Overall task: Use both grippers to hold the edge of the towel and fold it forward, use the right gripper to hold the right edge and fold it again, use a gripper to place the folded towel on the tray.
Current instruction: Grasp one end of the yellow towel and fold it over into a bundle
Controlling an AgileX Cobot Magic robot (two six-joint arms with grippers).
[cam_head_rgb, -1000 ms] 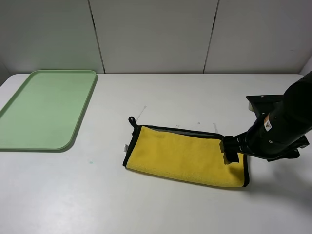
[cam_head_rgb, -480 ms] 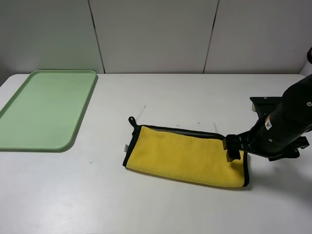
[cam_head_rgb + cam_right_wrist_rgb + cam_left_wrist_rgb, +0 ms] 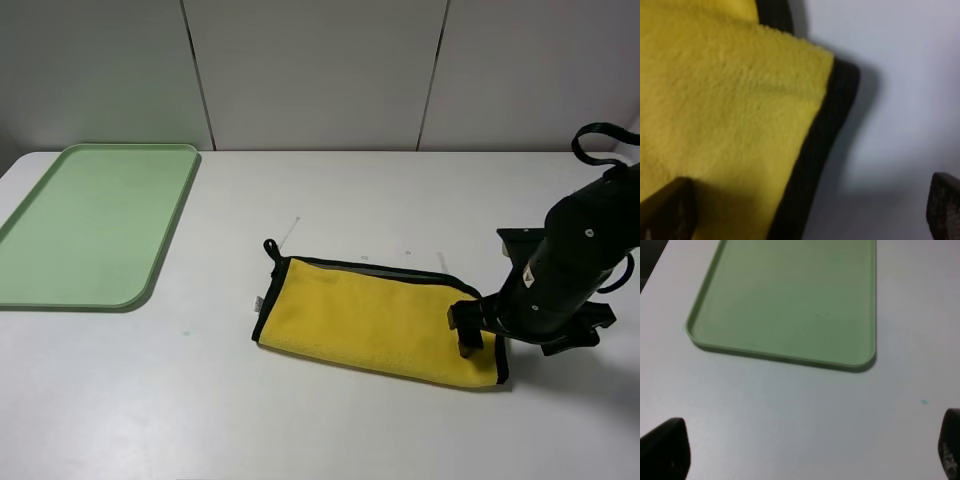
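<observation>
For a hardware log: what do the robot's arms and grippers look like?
The right arm is bulky and black, with a small pale sticker and a looping black cable. The right gripper is black too. Of the left gripper only rounded black fingertips show.

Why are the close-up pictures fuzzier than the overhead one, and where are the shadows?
Exterior high view: sharp, evenly lit, faint shadow on the table under the right arm. Right wrist view: very close, towel and black edge soft, shadow beside them. Left wrist view: tray slightly soft, fingertips blurred.
</observation>
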